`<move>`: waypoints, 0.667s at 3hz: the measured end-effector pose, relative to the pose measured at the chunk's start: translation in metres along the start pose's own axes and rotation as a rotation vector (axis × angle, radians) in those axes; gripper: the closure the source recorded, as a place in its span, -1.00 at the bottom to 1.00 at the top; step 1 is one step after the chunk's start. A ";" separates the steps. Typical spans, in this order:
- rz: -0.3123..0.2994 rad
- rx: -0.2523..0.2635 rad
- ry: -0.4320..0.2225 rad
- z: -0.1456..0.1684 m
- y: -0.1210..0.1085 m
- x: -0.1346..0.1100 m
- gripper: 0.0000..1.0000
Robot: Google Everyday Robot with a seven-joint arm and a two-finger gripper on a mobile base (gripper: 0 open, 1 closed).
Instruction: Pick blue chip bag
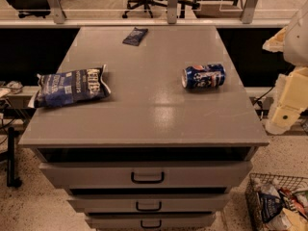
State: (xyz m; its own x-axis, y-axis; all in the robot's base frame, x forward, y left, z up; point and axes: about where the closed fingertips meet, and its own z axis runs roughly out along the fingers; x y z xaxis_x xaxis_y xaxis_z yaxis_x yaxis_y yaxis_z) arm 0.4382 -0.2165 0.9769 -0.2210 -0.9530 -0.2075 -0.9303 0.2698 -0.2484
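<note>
Gripper (pixel 288 105): cream-coloured, at the right frame edge, off the side of the cabinet, not touching it, nothing seen in its hold.
Grip state: fully open.
Blue chip bag (pixel 72 87): lying flat on the cabinet top (pixel 149 112) at the edge opposite the gripper, well apart from it, w/ nearly the whole top in between. White lettering faces up; outer end slightly overhangs that edge.
Soda can (pixel 203 76): blue, on its side, between gripper and bag, much nearer the gripper; touching neither.
Small dark-blue packet (pixel 135 36): flat at the back edge of the top, well apart from the gripper, beyond bag and can.
Drawers (pixel 147 174): three visible in the cabinet front, each w/ a dark handle, lower than the gripper and toward the bag side.
Wire basket (pixel 254 201): on the floor below the gripper, w/ assorted packets inside.
</note>
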 end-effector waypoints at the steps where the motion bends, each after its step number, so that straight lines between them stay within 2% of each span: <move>1: 0.000 0.000 0.000 0.000 0.000 0.000 -1.00; 2: -0.023 -0.031 -0.081 0.016 -0.006 -0.022 -1.00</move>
State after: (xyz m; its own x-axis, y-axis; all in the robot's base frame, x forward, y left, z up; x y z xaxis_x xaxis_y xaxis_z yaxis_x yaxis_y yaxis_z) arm 0.4533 -0.1945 0.9680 -0.1764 -0.9442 -0.2783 -0.9436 0.2427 -0.2251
